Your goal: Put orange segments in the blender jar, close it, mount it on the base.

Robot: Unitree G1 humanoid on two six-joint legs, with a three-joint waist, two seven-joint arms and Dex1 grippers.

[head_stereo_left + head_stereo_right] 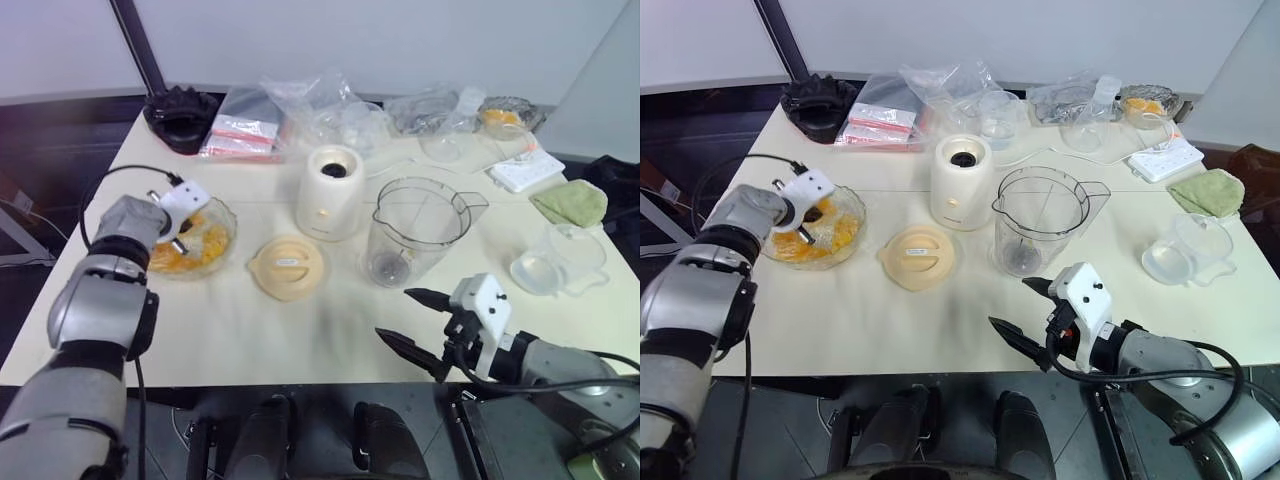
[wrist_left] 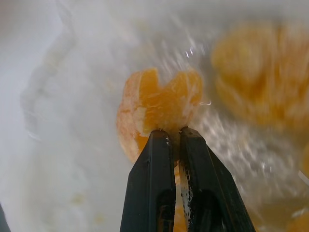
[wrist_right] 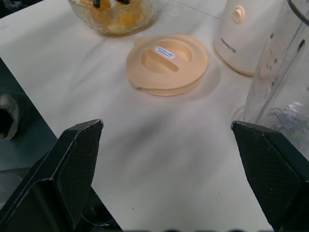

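Left gripper (image 2: 175, 131): fingers nearly together, pinching 1 orange segment (image 2: 157, 104) over the glass bowl (image 1: 222, 215) of segments, apparently just clear of the pile. Right gripper (image 1: 410, 318): fully spread, empty, near table edge. Blender jar (image 1: 415, 228): upright, lidless, beside base (image 1: 330, 192). Lid (image 1: 287, 266): flat on table.

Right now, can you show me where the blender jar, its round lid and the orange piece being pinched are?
blender jar (image 1: 415, 232), left eye view, clear front wall.
lid (image 3: 167, 64), right wrist view, top face.
orange segment (image 2: 159, 104), left wrist view, its flesh above the fingers.
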